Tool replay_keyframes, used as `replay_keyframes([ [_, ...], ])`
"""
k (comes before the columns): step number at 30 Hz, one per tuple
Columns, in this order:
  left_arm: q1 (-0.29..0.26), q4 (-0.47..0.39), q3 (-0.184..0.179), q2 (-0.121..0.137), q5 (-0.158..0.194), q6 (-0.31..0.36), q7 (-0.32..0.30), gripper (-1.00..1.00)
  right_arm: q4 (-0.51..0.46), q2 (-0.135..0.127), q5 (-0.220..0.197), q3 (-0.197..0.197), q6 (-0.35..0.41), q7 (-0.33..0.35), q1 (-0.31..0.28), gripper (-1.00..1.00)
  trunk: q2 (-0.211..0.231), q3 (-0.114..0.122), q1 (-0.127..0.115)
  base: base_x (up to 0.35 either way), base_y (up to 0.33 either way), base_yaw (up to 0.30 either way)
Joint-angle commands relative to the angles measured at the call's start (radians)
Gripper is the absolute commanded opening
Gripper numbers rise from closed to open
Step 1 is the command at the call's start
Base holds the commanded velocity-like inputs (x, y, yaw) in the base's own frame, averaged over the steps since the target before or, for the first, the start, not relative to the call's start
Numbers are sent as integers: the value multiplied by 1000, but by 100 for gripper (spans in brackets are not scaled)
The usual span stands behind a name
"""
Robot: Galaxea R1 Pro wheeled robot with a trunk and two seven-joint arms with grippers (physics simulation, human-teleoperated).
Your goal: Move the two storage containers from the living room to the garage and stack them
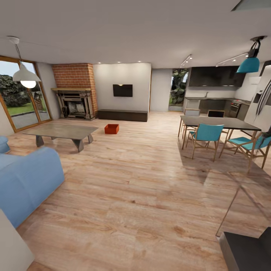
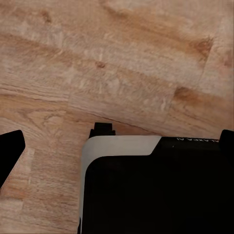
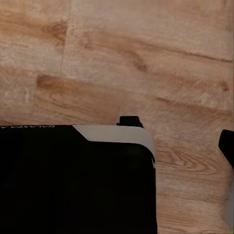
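Note:
One orange-red open-topped storage container (image 1: 111, 128) sits on the living room's light wood plank flooring (image 1: 143, 180), far ahead between the grey-topped table (image 1: 62, 131) and the low dark TV bench (image 1: 122, 115). My left gripper (image 2: 117, 146) hangs over the planks above my black and white base (image 2: 151, 190); its dark fingertips (image 2: 10, 148) stand wide apart at the picture's edges, open and empty. On my right gripper (image 3: 117, 146) one fingertip (image 3: 227, 146) shows at the edge, also spread open with nothing in it. The garage is out of view.
A blue sofa (image 1: 26, 180) is close on the left and a brick fireplace (image 1: 75, 92) stands at the back left beside glazed patio doors (image 1: 20, 94). A dining table (image 1: 218, 122) with teal chairs (image 1: 206, 137) stands at the right. A dark cabinet corner (image 1: 246, 250) is at the near right.

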Motion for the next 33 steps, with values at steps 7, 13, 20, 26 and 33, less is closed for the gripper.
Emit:
replay_keyframes([
  [7,-1,0,0,-1,9,1,-4,100,0,0,-8,8,-3,-4,0,100,-1,-1,1,322,0,0],
  [13,-1,0,0,0,8,1,-4,100,0,-1,-7,8,0,-2,0,100,-1,-1,1,322,0,0],
  [20,-1,0,0,0,7,1,-4,100,0,-1,-7,8,0,-2,0,100,-1,-1,1,322,0,0],
  [26,-1,0,0,0,7,1,-4,100,0,-1,-8,8,-2,-3,0,100,-1,-1,1,322,0,0],
  [33,-1,0,0,1,7,1,-4,100,0,-1,-8,8,-3,-3,0,100,-1,-1,1,322,0,0],
])
